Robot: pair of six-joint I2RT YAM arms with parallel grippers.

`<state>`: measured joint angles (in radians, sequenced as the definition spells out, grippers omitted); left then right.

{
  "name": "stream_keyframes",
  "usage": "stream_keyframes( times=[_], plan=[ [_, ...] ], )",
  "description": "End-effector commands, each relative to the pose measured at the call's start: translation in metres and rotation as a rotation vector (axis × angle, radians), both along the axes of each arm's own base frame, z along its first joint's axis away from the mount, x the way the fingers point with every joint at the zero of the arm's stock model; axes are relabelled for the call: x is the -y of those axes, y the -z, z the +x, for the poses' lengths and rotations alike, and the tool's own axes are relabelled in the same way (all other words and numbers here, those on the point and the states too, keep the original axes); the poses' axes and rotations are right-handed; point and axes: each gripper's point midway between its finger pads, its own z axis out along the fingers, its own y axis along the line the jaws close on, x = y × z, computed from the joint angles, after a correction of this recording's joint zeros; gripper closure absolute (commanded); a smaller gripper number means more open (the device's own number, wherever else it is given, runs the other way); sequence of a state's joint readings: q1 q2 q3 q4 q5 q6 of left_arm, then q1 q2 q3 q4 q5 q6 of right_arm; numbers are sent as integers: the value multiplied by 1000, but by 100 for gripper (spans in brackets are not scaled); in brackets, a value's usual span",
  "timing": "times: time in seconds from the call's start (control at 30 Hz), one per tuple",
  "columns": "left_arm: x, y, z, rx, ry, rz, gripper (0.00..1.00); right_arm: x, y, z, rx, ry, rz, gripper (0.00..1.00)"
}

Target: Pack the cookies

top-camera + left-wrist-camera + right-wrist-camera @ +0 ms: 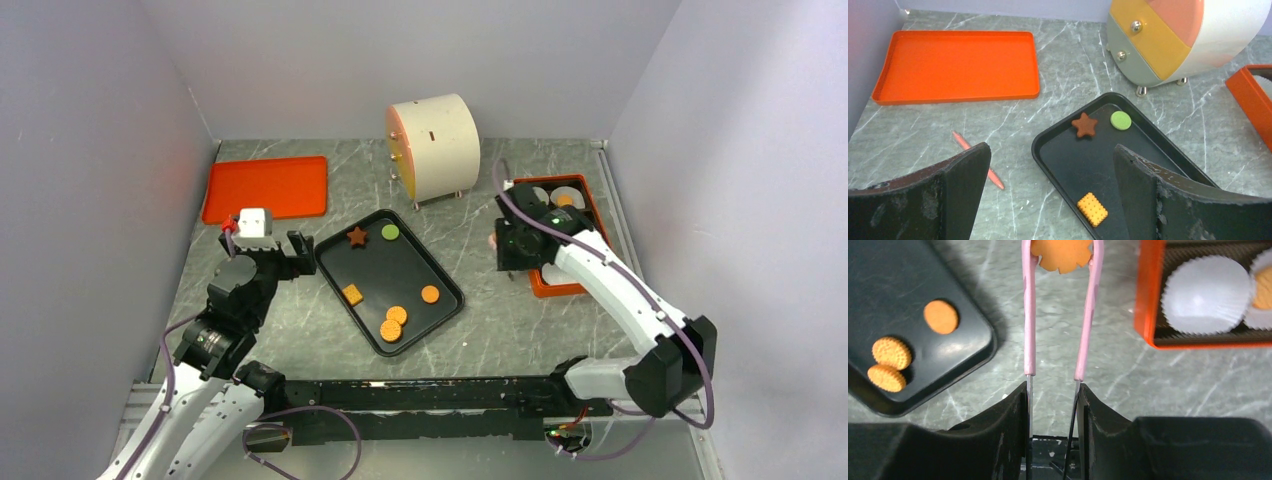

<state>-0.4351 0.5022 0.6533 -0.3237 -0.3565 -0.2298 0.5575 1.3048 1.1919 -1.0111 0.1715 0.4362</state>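
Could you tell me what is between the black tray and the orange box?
Pink tweezers, held by the right hand, gripping a flower cookie: right wrist view.

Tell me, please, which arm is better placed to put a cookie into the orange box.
Right, probably: the right gripper holds pink tongs pinching a flower cookie beside the orange box; the left gripper is open, empty.

Grey marble-look tabletop (520, 320), thin white veining, matte finish. Plain pale lilac-grey walls close it in on three sides: back wall (400, 60), left wall (90, 200), right wall (740, 150). Light even and diffuse, shadows soft.
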Motion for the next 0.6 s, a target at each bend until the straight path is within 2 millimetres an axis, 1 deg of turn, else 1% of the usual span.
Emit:
stream_keyframes(
  times=[0.0, 0.17, 0.27, 0.43, 0.57],
  plan=[
    [-3, -30, 4, 86, -20, -28, 4, 35, -6, -9, -19, 126, 16, 80],
    [-4, -16, 7, 67, -29, -3, 4, 68, -3, -9, -29, 243, 13, 80],
    [-4, -12, 7, 62, -30, 7, 4, 87, 0, -8, -31, 321, 14, 80],
    [-4, -11, 7, 63, -23, 20, 4, 109, 13, -8, -43, 407, 20, 80],
    [0, -10, 7, 61, -2, 21, 4, 121, 28, -12, -65, 460, 24, 79]
  ],
)
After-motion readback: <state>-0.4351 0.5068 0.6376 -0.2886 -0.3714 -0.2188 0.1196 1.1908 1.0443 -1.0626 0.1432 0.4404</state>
